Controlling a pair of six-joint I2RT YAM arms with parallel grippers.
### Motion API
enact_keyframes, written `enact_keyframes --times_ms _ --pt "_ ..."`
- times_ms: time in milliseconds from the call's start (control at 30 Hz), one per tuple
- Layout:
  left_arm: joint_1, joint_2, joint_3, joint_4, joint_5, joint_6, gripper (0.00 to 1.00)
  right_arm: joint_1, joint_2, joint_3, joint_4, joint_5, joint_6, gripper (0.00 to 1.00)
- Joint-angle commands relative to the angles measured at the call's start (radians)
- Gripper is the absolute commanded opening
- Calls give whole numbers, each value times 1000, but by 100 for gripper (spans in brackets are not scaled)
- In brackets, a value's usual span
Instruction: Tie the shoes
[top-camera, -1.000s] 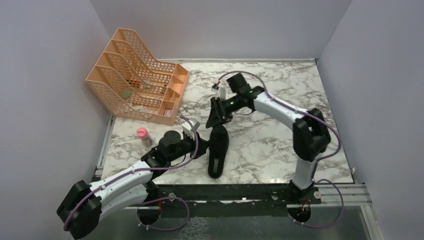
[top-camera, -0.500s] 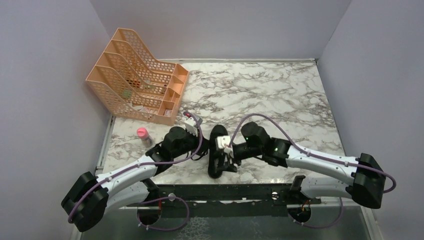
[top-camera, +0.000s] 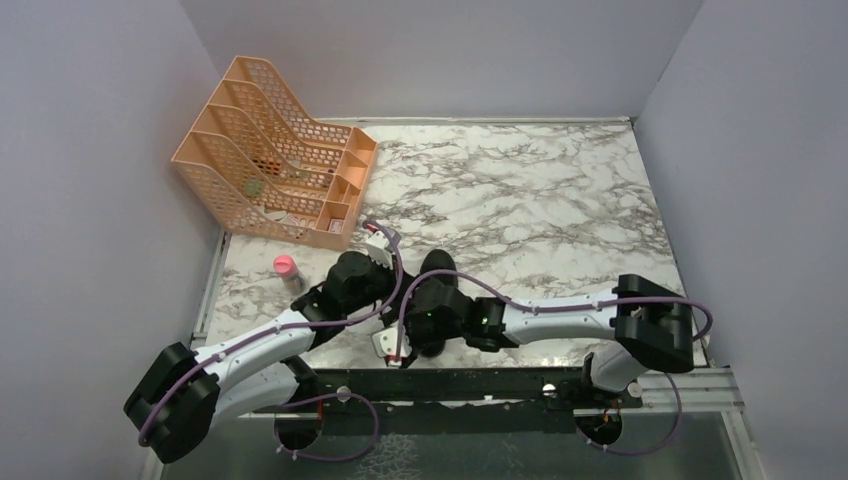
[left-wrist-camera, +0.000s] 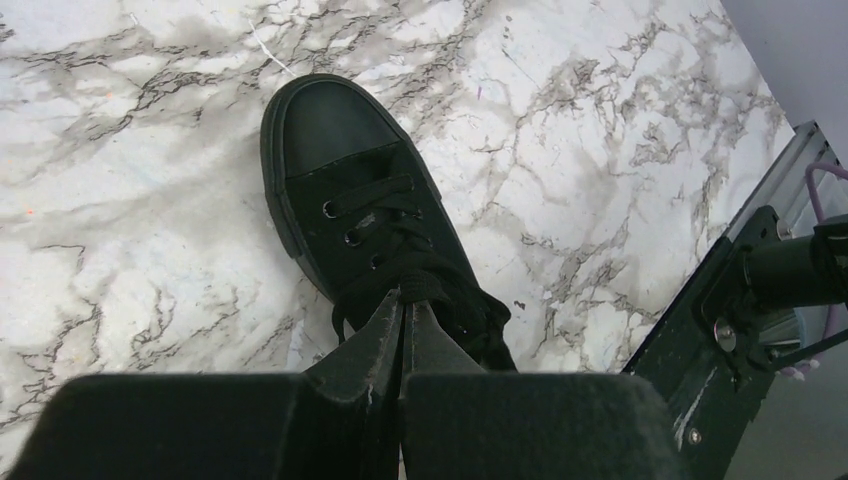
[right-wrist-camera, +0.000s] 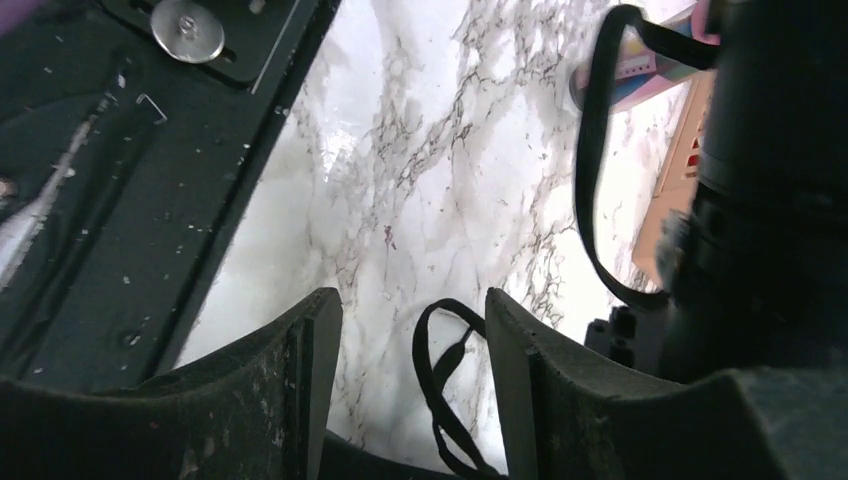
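The black shoe lies on the marble with its toe pointing away from me; in the top view the shoe is partly covered by my right arm. My left gripper is shut, its tips pinching the black lace at the tongue, with strands drawn up to them. My right gripper is open low over the table near its front edge. A thin lace loop lies between its fingers, touching neither. The shoe's heel end shows below my right arm.
An orange mesh file rack stands at the back left. A pink-capped bottle stands beside my left arm. The black rail runs along the near table edge. Another black loop hangs by the left arm's body.
My right arm swung from beyond the shoe's toe to the near side, crossing over the shoe and dropping low by the front edge. The left gripper stayed shut at the laces.
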Motion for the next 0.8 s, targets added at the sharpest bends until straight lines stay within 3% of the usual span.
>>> enact_keyframes --times_ms 0,267,500,767 --pt "-3 -9 20 28 5 -11 0 21 78 47 38 200 -121 60" --pt "-2 -4 23 31 13 -7 0 49 151 115 -79 357 -140 56" --pt "9 36 49 39 36 17 0 54 -88 -72 30 149 41 56" --pt "113 162 150 -35 158 74 0 55 -23 -11 -120 124 8 45"
